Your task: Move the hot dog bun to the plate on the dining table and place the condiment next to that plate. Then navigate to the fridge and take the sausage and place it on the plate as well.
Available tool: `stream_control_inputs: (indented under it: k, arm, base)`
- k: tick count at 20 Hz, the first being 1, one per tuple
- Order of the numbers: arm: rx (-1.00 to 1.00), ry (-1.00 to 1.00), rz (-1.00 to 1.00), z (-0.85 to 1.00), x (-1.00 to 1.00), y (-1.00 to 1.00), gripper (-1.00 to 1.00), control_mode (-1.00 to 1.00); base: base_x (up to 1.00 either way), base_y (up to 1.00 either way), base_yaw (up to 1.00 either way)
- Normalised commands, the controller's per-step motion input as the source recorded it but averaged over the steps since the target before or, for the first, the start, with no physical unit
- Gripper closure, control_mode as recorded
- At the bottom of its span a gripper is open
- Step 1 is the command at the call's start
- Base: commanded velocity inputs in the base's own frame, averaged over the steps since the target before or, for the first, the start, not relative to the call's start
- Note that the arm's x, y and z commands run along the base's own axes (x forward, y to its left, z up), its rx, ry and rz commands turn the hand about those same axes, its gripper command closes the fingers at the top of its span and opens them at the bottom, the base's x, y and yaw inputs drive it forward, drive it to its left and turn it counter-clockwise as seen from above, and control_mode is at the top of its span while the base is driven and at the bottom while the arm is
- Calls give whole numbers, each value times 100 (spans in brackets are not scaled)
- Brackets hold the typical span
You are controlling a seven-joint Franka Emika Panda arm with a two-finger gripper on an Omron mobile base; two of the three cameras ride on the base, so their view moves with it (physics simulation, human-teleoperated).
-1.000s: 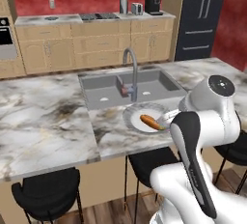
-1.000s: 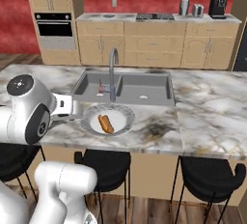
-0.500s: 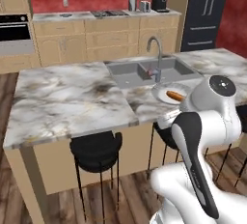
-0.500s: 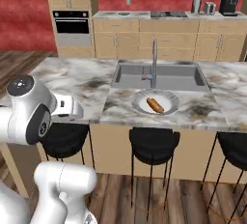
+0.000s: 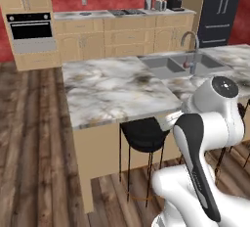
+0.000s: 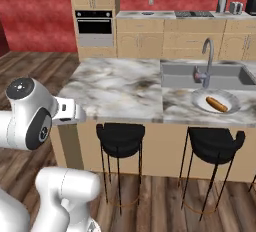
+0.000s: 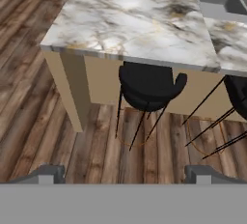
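Note:
The orange-brown hot dog bun [image 6: 216, 104] lies on the large pale plate [image 6: 202, 97] on the marble dining table [image 6: 120, 86], just in front of the grey sink [image 6: 220, 75]. A small dark-red condiment bottle [image 6: 199, 77] stands by the base of the steel tap [image 6: 207, 56]; it also shows as the bottle [image 5: 185, 65] in the left base view. The black fridge [image 5: 222, 6] stands at the far right of the back wall. My gripper [image 7: 124, 177] is open and holds nothing. It looks down at the table's left corner and a stool, well left of the plate.
Black stools [image 6: 120, 138] [image 6: 214, 146] stand along the island's near side. Bare wooden floor [image 5: 34, 147] lies to the left. A wall oven [image 6: 93, 26] and cabinet counter [image 5: 127, 25] with kettle and toaster run along the back wall.
The base has driven left and back from the island, so the whole scene has slid right in both base views. The bun stays on the plate.

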Motion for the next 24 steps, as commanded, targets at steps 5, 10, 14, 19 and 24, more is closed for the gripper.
stream_control_inputs:
  k: [5,10,14,19,24]
  arm:
    - [0,0,0,0,0,0,-100,100]
    - [0,0,0,0,0,0,-100,100]
    - [0,0,0,0,0,0,-100,100]
    - [0,0,0,0,0,0,-100,100]
    - [0,0,0,0,0,0,-100,100]
  base:
    - [17,100,-6]
    - [40,100,-12]
    - [60,100,-19]
    - [80,100,-24]
    - [88,99,-29]
